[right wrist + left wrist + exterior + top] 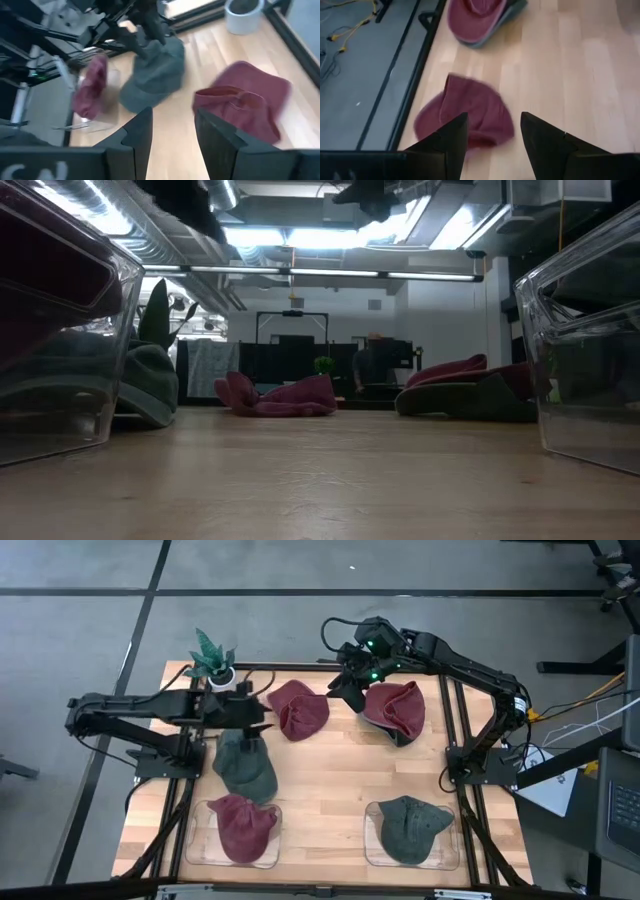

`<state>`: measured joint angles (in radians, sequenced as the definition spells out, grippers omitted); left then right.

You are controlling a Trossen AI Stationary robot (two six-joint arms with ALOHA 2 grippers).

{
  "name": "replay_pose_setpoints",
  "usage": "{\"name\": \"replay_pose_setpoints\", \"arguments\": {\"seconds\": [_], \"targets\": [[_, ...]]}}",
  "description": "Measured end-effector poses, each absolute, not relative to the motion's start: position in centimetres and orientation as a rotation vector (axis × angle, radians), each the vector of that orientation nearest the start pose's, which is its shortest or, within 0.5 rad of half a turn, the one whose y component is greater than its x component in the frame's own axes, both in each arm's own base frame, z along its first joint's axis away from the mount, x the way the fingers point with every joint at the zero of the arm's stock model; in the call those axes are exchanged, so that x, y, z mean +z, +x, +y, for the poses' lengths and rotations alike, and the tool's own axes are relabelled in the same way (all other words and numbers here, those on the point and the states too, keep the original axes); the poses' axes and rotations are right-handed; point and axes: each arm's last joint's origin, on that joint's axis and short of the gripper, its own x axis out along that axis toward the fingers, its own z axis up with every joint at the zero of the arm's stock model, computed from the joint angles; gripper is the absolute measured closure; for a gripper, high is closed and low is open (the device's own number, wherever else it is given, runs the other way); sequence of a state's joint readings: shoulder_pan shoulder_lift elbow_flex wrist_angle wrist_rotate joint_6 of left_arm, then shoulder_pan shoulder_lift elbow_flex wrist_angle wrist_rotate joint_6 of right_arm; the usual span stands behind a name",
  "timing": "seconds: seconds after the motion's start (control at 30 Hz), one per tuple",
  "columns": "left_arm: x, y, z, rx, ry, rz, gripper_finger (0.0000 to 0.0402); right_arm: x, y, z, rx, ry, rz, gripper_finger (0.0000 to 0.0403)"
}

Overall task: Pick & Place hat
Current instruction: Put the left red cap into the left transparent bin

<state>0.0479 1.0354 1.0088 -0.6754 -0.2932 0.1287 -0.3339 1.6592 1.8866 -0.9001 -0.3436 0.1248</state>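
Several hats lie on the wooden table. A green hat (245, 766) rests flat at the left, just on the near side of my left gripper (262, 725), which hovers open with nothing between its fingers (492, 117). A red hat (300, 710) lies crumpled at the far middle, between both grippers. My right gripper (340, 690) hangs open and empty (172, 112) above the table beside a red hat lying on top of a green one (396, 710). Whether my left gripper brushes the green hat (155, 75), I cannot tell.
Two clear trays stand at the near edge: the left tray (200, 840) holds a red hat (243, 830), the right tray (372, 850) a green hat (412, 828). A potted plant (213, 662) stands at the far left corner. Bare wood lies in the middle of the table.
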Motion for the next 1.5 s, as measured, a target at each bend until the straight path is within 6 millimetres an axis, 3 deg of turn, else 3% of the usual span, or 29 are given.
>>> {"name": "replay_pose_setpoints", "arguments": {"seconds": [0.2,0.3,0.47,0.63,1.13,1.5], "targets": [[30.2,26.1,3.2,0.282,0.167,0.632,0.0229,41.2,32.1,-9.9,-0.137,0.311,0.763,0.0256],[28.1,28.7,3.8,0.305,0.165,0.646,0.0232,40.8,31.7,-9.8,-0.204,0.314,0.82,0.0256],[24.1,31.2,4.2,0.296,0.171,0.764,0.0231,40.5,31.5,-9.6,-0.269,0.334,0.861,0.0256],[21.3,32.2,4.2,0.283,0.173,0.873,0.0218,40.3,31.2,-9.5,-0.266,0.335,0.897,0.0256],[17.4,33.6,5.1,0.397,0.158,0.952,0.0121,40.1,31.0,-9.4,-0.207,0.206,0.944,0.0256],[14.1,34.8,5.7,0.443,0.083,0.975,0.0118,39.8,30.4,-9.6,-0.246,0.099,1.018,0.0256]]}}
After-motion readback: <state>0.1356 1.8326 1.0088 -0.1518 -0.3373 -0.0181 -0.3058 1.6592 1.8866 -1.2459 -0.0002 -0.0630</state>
